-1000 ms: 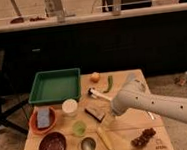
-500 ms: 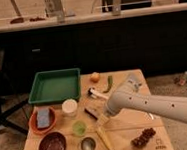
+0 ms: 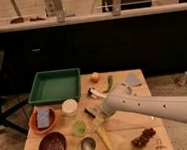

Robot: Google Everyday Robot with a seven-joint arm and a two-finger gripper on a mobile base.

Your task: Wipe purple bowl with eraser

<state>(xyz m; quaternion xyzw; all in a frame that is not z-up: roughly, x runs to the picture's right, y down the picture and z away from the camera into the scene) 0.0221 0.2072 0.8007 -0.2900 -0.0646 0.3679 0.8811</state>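
The purple bowl (image 3: 51,145) sits empty at the front left corner of the wooden table (image 3: 128,128). The eraser (image 3: 92,111), a small dark block, lies near the table's middle, right of the white cup. My gripper (image 3: 99,114) is at the end of the white arm (image 3: 151,108), which reaches in from the right. It is low over the table, right at the eraser's right side. The arm's bulk hides how the gripper meets the eraser. The bowl is well to the gripper's front left.
An orange bowl with a blue sponge (image 3: 43,119), green tray (image 3: 54,86), white cup (image 3: 69,106), small green cup (image 3: 79,127), metal cup (image 3: 87,144), banana (image 3: 103,137), grapes (image 3: 144,137), white-handled brush (image 3: 95,93), orange fruit (image 3: 95,77), green pepper (image 3: 109,83) and grey cloth (image 3: 132,79) share the table.
The arm has swung left and lower across the table, bringing the gripper from right of the middle up to the eraser. Nothing else has moved.
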